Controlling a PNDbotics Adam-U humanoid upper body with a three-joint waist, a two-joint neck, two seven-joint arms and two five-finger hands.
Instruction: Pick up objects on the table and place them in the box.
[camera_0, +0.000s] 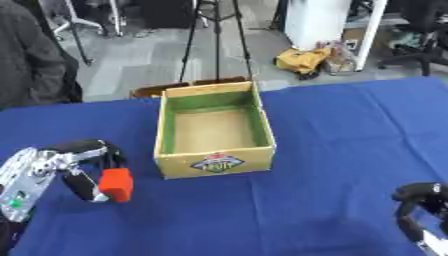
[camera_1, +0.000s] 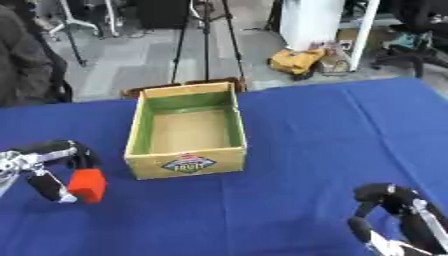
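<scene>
A blue cloth covers the table (camera_0: 350, 150), and an open cardboard box (camera_0: 214, 131) sits a little left of its middle, its long side running from 6 toward 12 o'clock. The box is tan outside with green on the inner walls and a bare brown floor; nothing shows inside it. On the near end wall is a diamond-shaped, colourful logo (camera_0: 217, 163) with some lettering that reads FRUIT.

At about 8 o'clock from the box, the left hand (camera_0: 83, 167) comes in from the lower left, silver at the wrist and black at the fingers. Its fingers and thumb are curled round a small red block (camera_0: 116, 184), pinching it between them. The block seems to be held just above the cloth or resting on it; which one is hard to tell from here. It lies close to the box's near left corner but apart from it, outside the walls.

The right hand (camera_1: 398, 215) shows at the lower right corner, around 4 o'clock from the box and well apart from it. Its black fingers are bent in a relaxed curl and hold nothing.
</scene>
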